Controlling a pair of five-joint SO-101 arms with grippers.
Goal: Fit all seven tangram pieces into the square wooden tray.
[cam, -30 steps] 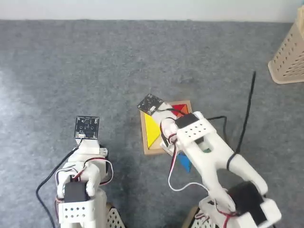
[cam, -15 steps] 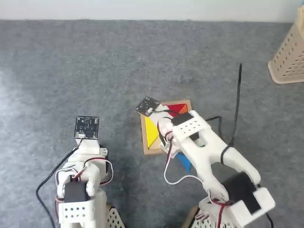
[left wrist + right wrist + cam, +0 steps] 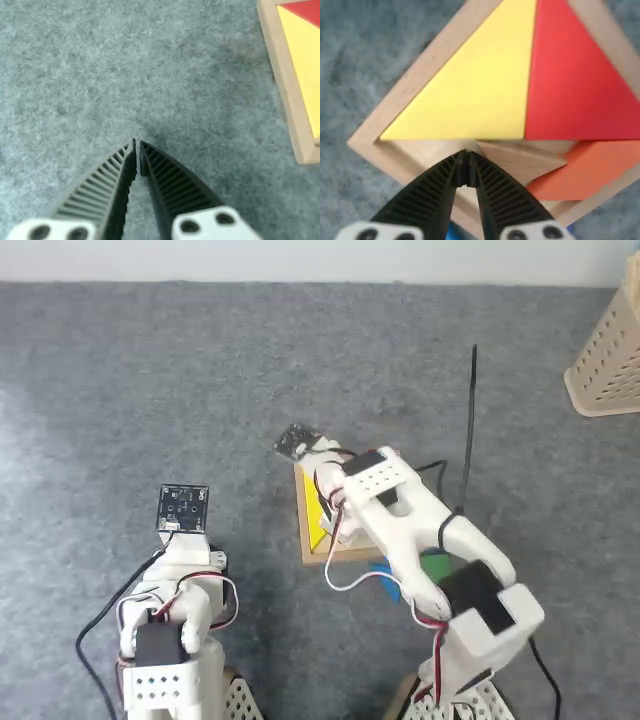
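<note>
Here, right gripper (image 3: 465,162): I see it pinched closed, empty, over bare wood in the tray (image 3: 410,86).
pieces: yellow triangle (image 3: 470,90) and red triangle (image 3: 575,85) lie inside, tray mid-table.
left gripper (image 3: 136,145): closed, empty, above carpet (image 3: 75,60).

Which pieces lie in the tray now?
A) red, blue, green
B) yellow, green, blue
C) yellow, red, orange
C: the yellow triangle, red triangle and orange piece sit inside the rim of the tray; the blue piece and green piece lie outside it.
</note>
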